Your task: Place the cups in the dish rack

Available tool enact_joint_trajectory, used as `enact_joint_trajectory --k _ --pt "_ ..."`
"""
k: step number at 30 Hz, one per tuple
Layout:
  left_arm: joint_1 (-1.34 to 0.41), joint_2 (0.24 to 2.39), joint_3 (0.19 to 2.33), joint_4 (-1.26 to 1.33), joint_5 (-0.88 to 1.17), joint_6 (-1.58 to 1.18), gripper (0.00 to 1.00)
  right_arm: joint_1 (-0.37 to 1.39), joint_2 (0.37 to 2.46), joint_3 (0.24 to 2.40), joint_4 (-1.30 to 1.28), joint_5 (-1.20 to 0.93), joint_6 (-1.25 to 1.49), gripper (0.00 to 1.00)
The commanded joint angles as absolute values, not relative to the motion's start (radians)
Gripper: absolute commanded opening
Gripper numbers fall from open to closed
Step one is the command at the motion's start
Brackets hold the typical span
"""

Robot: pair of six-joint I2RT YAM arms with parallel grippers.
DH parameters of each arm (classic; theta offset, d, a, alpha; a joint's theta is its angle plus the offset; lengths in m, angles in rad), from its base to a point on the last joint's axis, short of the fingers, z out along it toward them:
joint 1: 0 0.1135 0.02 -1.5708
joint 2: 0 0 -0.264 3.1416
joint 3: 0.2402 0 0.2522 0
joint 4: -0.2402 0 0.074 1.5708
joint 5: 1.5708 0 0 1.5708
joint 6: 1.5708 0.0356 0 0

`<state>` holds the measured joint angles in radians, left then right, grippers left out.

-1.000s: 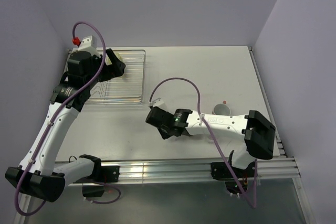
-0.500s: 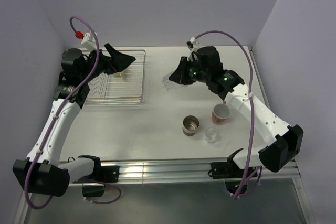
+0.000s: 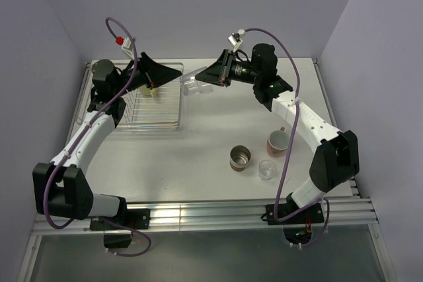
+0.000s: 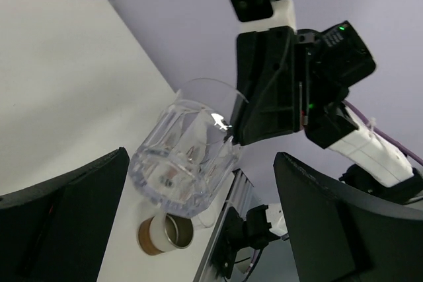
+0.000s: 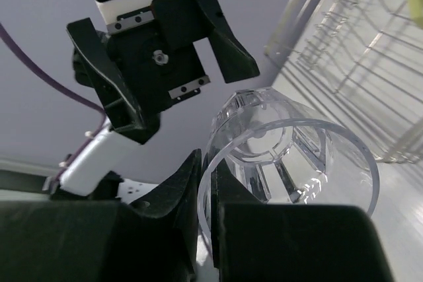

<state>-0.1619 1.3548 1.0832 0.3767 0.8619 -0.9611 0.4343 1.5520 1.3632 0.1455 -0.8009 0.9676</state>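
Nearest the arm bases, a small clear tumbler (image 3: 267, 169) stands upright on the white table (image 3: 218, 123), with a brown metal cup (image 3: 241, 158) just beside it on its left, mouth up. A little farther back and to the right stands the pink mug (image 3: 278, 142), white inside, also upright.

Farther on, the right gripper (image 3: 203, 78) is closed on a second glass (image 3: 192, 84) and holds it in the air. This glass is clear and faceted with a thick base. It is tilted, with its mouth toward the right wrist and its base toward the left arm. In the top view it hangs just beside the right edge of the wire dish rack (image 3: 168, 113), near the far corner.

The left gripper (image 3: 158, 74) hovers over the back of the rack. Its fingers (image 4: 59, 216) are spread wide with nothing between them, and it faces the base of the glass closely. A pale yellow mug (image 3: 151, 92) sits in the rack below that gripper, partly hidden by it.
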Motion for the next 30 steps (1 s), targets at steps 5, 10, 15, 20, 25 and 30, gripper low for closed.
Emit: enact_joint_trajectory --k 5,10,15,20,25,30 --pt "-0.209 1.374 1.088 0.511 0.919 -0.982 0.99 0.43 1.591 1.388 0.55 -0.911 1.232 0.0" --pt "-0.224 1.373 1.092 0.462 0.905 -0.953 0.99 0.428 1.611 1.388 0.61 -0.923 1.284 0.0" --pt "-0.239 1.374 1.097 0.446 0.9 -0.933 0.99 0.425 1.632 1.371 0.747 -0.937 1.385 0.0" --pt "-0.258 1.376 1.092 0.466 0.891 -0.946 0.99 0.423 1.66 1.368 0.846 -0.942 1.463 0.0" --pt "-0.259 1.373 1.086 0.508 0.899 -0.974 0.93 0.423 1.664 1.351 0.87 -0.942 1.476 0.0" --pt "-0.259 1.37 1.088 0.532 0.9 -0.996 0.64 0.425 1.666 1.336 0.885 -0.948 1.482 0.0"
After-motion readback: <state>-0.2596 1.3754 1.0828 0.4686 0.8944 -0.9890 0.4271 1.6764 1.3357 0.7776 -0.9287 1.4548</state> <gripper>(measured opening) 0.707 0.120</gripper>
